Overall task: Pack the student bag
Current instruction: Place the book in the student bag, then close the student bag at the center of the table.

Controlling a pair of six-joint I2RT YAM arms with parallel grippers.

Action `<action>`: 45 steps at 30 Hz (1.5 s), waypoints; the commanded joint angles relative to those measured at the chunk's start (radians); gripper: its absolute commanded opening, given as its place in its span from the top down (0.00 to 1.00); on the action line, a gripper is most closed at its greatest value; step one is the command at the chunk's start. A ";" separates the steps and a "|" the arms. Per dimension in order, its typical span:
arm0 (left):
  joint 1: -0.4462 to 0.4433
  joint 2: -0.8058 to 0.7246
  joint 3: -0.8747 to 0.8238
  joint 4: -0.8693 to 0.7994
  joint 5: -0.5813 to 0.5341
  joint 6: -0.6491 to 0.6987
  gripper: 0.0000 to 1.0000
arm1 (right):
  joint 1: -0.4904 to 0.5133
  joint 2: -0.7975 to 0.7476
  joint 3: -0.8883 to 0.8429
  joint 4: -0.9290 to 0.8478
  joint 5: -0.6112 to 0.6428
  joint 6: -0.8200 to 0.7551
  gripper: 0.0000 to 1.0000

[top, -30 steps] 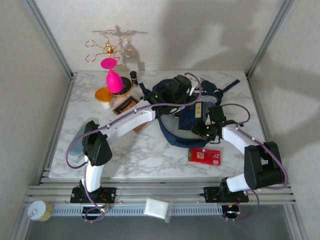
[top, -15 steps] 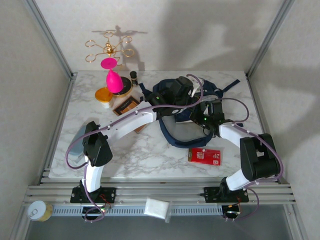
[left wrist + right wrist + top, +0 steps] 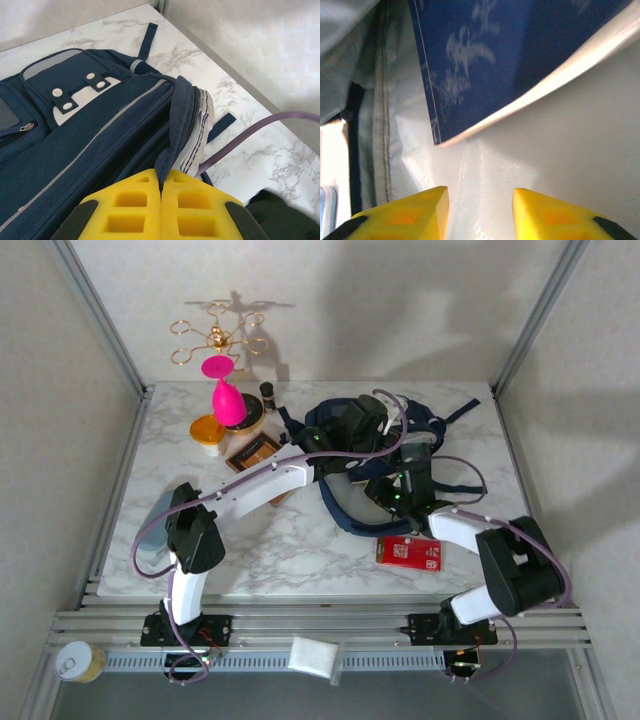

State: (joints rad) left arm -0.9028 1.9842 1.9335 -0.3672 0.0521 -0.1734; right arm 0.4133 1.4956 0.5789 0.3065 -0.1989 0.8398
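Note:
The student bag [image 3: 345, 508], navy with thin light stripes, lies at the table's back middle; the left wrist view shows its white patch with dots [image 3: 80, 95]. My left gripper [image 3: 352, 426] [image 3: 161, 176] is shut on the bag's zip edge and holds the opening up. My right gripper [image 3: 400, 486] [image 3: 480, 196] is open, reaching into the opening. In the right wrist view a dark blue patterned book [image 3: 510, 55] rests against the pale lining [image 3: 560, 150] just beyond the fingertips, and nothing sits between them.
A red packet [image 3: 410, 552] lies on the marble in front of the bag. At the back left stand a pink goblet [image 3: 226, 392], a gold rack [image 3: 215, 335], an orange-lidded jar [image 3: 207, 430] and a brown box [image 3: 255, 452]. Bag straps [image 3: 460, 412] trail to the back right.
My right arm has swung left and its gripper now sits deeper in the bag's opening. The blue book at the opening a second ago is down inside. The left arm has held still.

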 commanded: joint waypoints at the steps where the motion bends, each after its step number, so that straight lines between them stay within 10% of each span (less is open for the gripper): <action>1: -0.011 -0.074 0.022 0.125 0.018 -0.039 1.00 | 0.021 0.090 0.039 0.152 -0.007 0.066 0.67; 10: -0.011 -0.081 -0.001 0.126 -0.010 -0.051 1.00 | 0.019 0.255 0.203 0.253 0.048 -0.026 0.82; 17: -0.004 -0.081 -0.002 0.113 -0.070 -0.065 1.00 | 0.022 0.024 0.039 0.150 0.024 -0.110 0.79; 26: -0.002 -0.066 -0.075 0.099 -0.057 -0.096 1.00 | 0.011 -0.518 -0.007 -0.455 0.208 -0.147 0.68; 33: -0.002 -0.076 -0.251 0.137 0.015 -0.230 1.00 | 0.002 -0.625 0.227 -0.803 0.258 -0.197 0.60; 38: -0.002 -0.154 -0.393 0.189 0.134 -0.323 0.62 | 0.002 -0.545 0.384 -0.844 0.175 -0.244 0.56; 45: 0.077 -0.474 -0.726 0.287 0.079 -0.462 0.45 | 0.040 -0.367 0.468 -0.755 0.105 -0.264 0.52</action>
State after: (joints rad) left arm -0.8753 1.6470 1.2785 -0.1589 0.1581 -0.5446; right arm 0.4370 1.0779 1.0229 -0.4629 -0.0467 0.5976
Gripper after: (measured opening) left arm 0.547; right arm 0.478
